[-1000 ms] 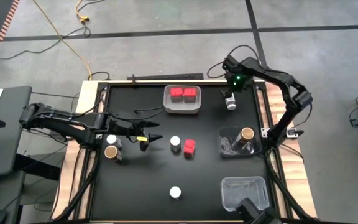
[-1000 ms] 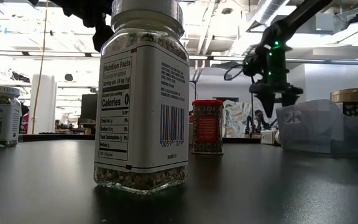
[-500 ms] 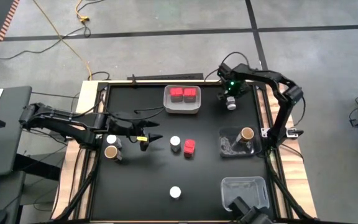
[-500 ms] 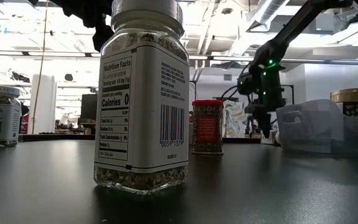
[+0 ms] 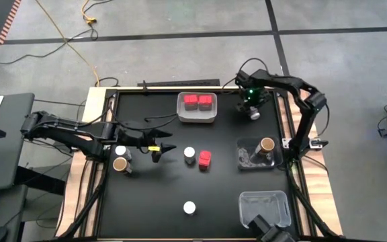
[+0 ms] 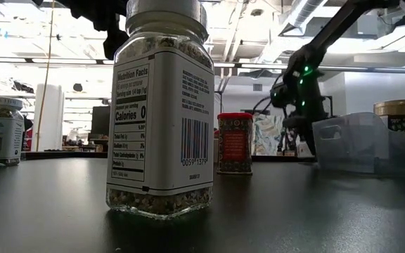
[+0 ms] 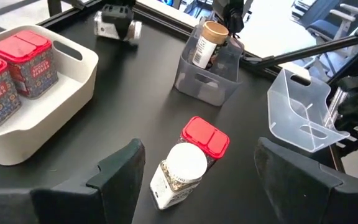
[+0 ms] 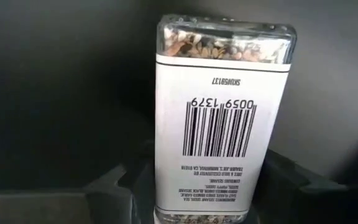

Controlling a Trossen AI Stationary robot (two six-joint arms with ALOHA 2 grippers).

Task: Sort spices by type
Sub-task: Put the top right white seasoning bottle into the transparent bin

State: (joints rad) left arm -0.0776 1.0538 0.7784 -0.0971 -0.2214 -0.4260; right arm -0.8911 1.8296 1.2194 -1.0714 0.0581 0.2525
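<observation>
A white-lidded spice jar [image 8: 222,112] lies on its side at the table's far right [image 5: 251,113], barcode label up. My right gripper [image 5: 250,104] is down over it and shut on it. My left gripper [image 5: 163,149] hangs open left of centre, facing an upright white-lidded jar [image 7: 179,175] and a red box [image 7: 204,137] without touching them. Two red boxes [image 5: 198,101] stand in the white bin [image 5: 197,115]. A brown-lidded jar [image 5: 267,144] stands in a clear bin [image 5: 247,160]. Another white-lidded jar [image 5: 189,208] stands near the front edge. My right gripper pinches the lying jar between its two fingers [image 8: 120,186], on the jar's two long sides [image 8: 163,180] toward its lid end. The lid itself is out of the picture. The fingers come from above, slanting down. The jar rests on its side on the table.
A white-lidded jar [image 5: 120,152] and a brown-lidded jar [image 5: 120,163] stand at the left beside my left arm. An empty clear bin [image 5: 264,208] sits at the near right. Bare black tabletop [image 5: 146,202] lies toward the near left.
My right gripper has come down from above onto the jar lying at the far right, and its arm has drawn in a little toward the table's left. The jar has shifted a little, its lid end to the right. My left arm has kept still.
</observation>
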